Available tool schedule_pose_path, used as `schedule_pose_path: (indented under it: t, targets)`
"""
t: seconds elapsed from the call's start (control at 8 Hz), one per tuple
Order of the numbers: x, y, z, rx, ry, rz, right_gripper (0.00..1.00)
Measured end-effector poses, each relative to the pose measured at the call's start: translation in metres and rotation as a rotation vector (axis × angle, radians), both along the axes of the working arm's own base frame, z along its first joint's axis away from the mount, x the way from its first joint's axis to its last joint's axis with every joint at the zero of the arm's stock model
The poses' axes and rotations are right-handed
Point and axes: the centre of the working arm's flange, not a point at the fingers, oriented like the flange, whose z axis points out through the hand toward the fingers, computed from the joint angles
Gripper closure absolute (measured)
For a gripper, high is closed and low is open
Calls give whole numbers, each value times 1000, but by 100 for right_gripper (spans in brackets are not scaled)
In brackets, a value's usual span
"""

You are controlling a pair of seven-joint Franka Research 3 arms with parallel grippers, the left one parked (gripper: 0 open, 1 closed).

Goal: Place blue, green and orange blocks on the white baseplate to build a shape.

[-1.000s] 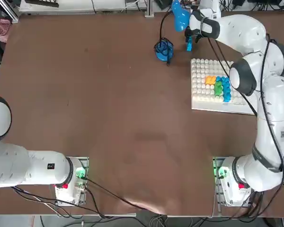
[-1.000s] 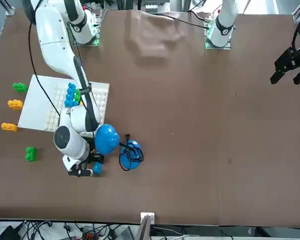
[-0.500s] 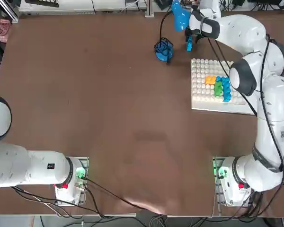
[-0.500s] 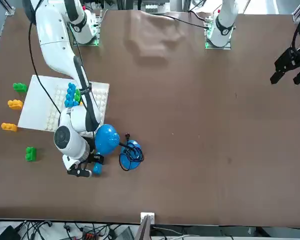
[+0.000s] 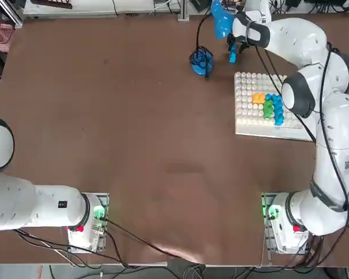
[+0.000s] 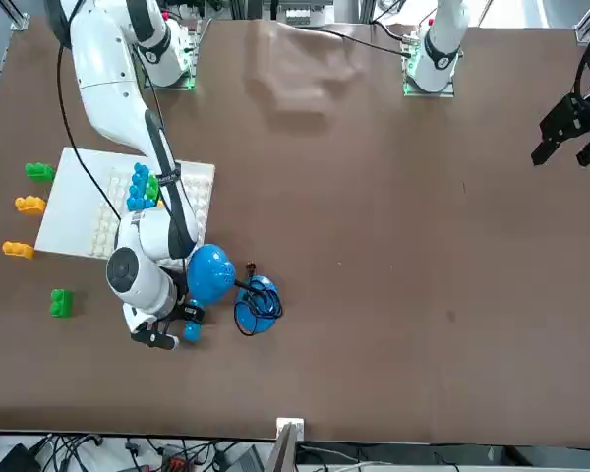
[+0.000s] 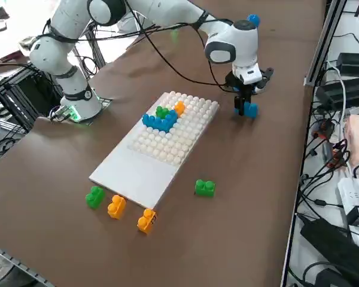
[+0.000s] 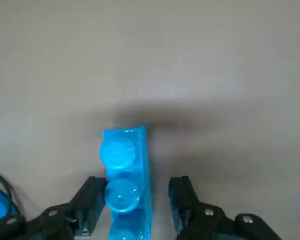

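The light is bright and even from above, and the brown surface (image 5: 134, 116) shows only soft, short shadows. In the wrist view a diffuse dark shadow lies on the surface just beyond the blue block (image 8: 126, 175) — its studs carry small glossy highlights. The white arm (image 5: 331, 133) reflects light strongly — close to glare.

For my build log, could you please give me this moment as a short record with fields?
right end effector: low over the table beyond the baseplate, fingers open either side of a blue block
blue block: on the table, studs up, not gripped
white baseplate: holds a blue, green and orange cluster
loose blocks: two green, two orange, on the table off the baseplate's smooth end
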Motion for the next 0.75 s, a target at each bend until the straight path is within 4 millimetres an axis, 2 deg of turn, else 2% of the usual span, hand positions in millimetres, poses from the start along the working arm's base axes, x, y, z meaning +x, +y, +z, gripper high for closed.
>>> schedule_pose_path:
  t: [0.12, 0.25, 0.38, 0.75]
  targets:
    - [0, 0, 0, 0, 0, -1, 29]
    - [0, 0, 0, 0, 0, -1, 37]
    - [0, 0, 0, 0, 0, -1, 40]
    - [0, 0, 0, 1, 0, -2, 62]
